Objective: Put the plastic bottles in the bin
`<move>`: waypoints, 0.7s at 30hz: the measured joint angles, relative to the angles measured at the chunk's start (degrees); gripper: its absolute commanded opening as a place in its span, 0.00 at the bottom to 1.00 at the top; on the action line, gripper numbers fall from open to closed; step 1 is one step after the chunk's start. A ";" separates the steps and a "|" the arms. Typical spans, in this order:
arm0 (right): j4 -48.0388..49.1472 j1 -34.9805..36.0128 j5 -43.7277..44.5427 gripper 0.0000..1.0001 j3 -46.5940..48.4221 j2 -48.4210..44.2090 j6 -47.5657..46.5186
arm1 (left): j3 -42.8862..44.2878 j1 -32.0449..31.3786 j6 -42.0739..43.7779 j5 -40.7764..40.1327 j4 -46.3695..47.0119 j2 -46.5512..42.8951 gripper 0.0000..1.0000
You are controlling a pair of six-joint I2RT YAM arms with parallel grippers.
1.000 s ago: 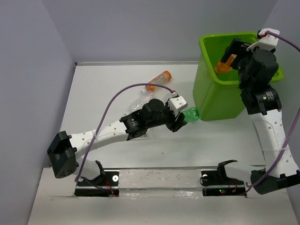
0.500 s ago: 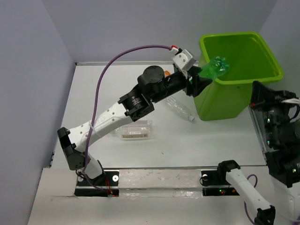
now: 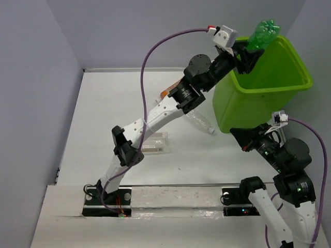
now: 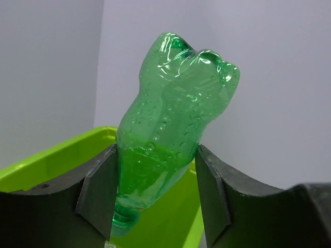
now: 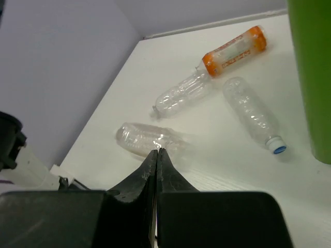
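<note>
My left gripper [image 3: 252,50] is shut on a green plastic bottle [image 3: 264,32], held neck down above the far left part of the lime-green bin [image 3: 258,93]. In the left wrist view the green bottle [image 4: 170,139] sits between both fingers, with the bin [image 4: 62,160] below it. My right gripper [image 5: 156,151] is shut and holds nothing; it hangs well above the table, just in front of the bin. On the table lie an orange bottle [image 5: 235,50], a clear bottle [image 5: 182,94], a blue-capped clear bottle [image 5: 252,113] and a crushed clear bottle [image 5: 147,138].
The left arm stretches diagonally across the table and covers most of the orange bottle [image 3: 164,94] from above. The blue-capped bottle [image 3: 199,123] lies just left of the bin's wall [image 5: 313,77]. Grey walls close in the table at the left and back.
The left arm has raised the green bottle up over the bin. The right arm has pulled back from above the bin to just in front of it, now shut and without the orange bottle.
</note>
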 measured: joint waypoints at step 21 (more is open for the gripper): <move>5.40 0.00 -22.21 0.27 -3.74 7.45 -2.58 | -15.78 2.62 2.32 -3.58 0.48 -8.39 0.99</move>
